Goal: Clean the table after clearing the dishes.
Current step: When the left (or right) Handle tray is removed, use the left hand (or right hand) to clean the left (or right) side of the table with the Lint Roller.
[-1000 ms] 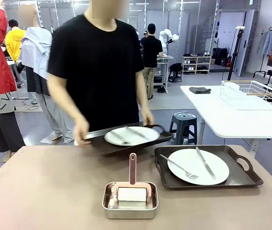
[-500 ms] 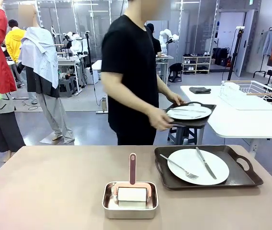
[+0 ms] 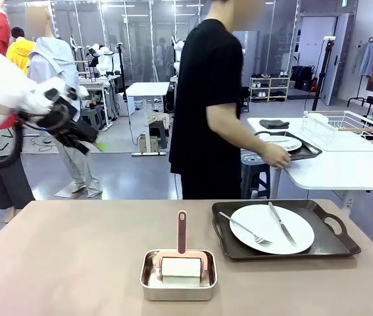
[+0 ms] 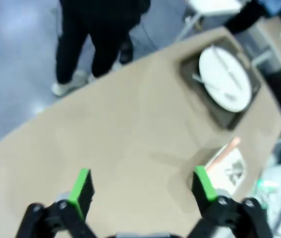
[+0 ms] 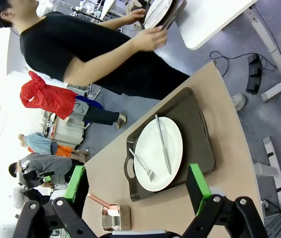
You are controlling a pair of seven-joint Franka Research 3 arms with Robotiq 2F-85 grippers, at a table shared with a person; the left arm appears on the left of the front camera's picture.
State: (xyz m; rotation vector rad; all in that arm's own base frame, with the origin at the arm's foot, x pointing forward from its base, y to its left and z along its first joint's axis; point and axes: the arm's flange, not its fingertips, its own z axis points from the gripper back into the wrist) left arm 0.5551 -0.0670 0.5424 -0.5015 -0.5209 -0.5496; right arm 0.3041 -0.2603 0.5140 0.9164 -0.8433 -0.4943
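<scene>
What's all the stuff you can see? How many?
large brownish-taupe table: one, brown, across the front
dark brown handled rectangular trays: two; one on big table's right, other on white table
round white plates: two, white, one per tray (far one)
metal fork: one, silver, near plate
metal knife: one, silver, near plate
small steel rectangular pan: one, silver, big table's middle
pink-handled tool with white block: one, in the pan
smaller white table: one, white, far right
white wire rack: one, white table
person in black T-shirt: one, hand at far tray
left claw: green-padded, open, raised at left
right claw: green-padded, open, empty
</scene>
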